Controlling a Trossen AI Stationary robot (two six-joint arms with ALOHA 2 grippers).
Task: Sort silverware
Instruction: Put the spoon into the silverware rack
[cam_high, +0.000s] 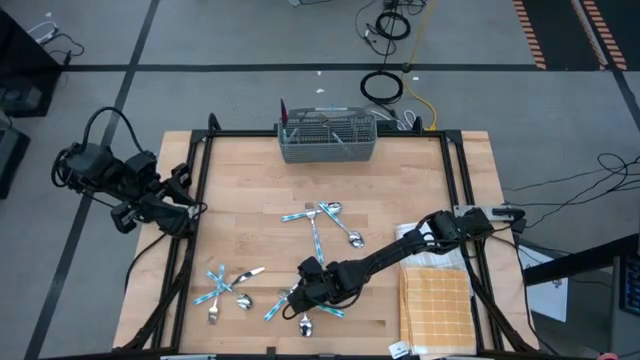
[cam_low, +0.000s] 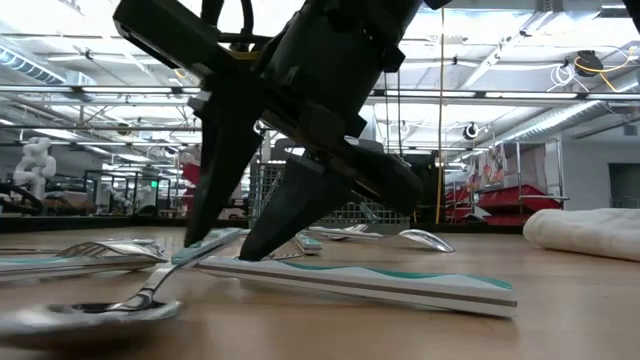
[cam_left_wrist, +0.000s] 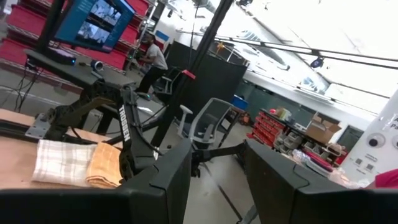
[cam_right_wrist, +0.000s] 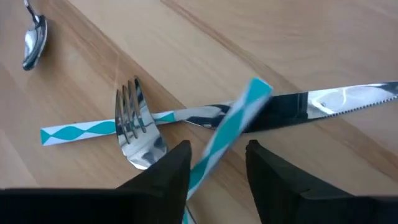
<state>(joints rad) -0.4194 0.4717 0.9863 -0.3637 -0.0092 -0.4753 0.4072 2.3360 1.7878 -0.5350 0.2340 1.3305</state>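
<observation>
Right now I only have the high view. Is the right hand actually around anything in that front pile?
Observer: Yes. The right wrist view shows the right hand straddling a teal handle, with a gap on one side.
Operator: What's under that handle?
Observer: It crosses over a knife, and a fork lies close by.
Operator: And the left hand?
Observer: The left wrist view shows the left hand open, with nothing between its fingers.

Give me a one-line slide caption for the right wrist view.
Right gripper straddles a teal handle lying across a knife on the wooden table.
</observation>
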